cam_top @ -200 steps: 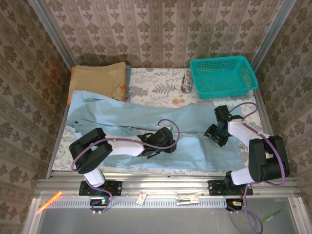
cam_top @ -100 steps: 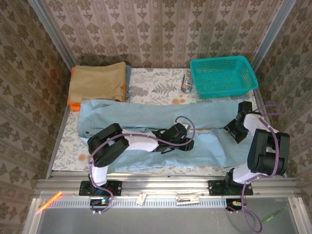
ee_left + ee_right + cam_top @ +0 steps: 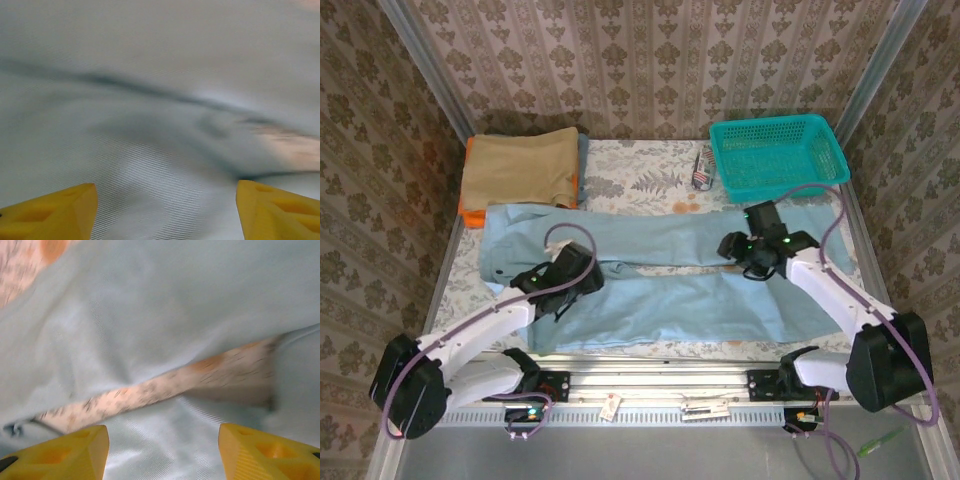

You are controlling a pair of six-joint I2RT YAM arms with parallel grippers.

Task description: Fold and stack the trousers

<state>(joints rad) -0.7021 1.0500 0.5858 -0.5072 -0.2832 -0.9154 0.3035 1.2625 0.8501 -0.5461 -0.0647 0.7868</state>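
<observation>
1. Trousers (image 3: 670, 270) lie flat on the desk (image 3: 640, 175), directly under both tools. The waist is out past the left tool and the hems are beyond the right tool, legs side by side. My read is they're laid out for the first fold.
2. Left tool (image 3: 572, 272) is released. In its wrist view the fingers (image 3: 55, 212) stand wide apart with bare cloth below and nothing pinched. It sits over the seat end, likely lining up a grab.
3. Right tool (image 3: 745, 250) is also released, hovering over the gap between the legs. A strip of desk cover (image 3: 200, 372) shows just ahead of its fingers (image 3: 65, 455).
4. Tan folded garment (image 3: 520, 165) is well behind the left tool and is probably the stack target.
5. Compared with a second ago, the trousers were skewed and now lie straight, shifted toward the right-tool side. The left tool has pulled back from mid-leg toward the waist. The right tool swung out to the hems and came back in.
</observation>
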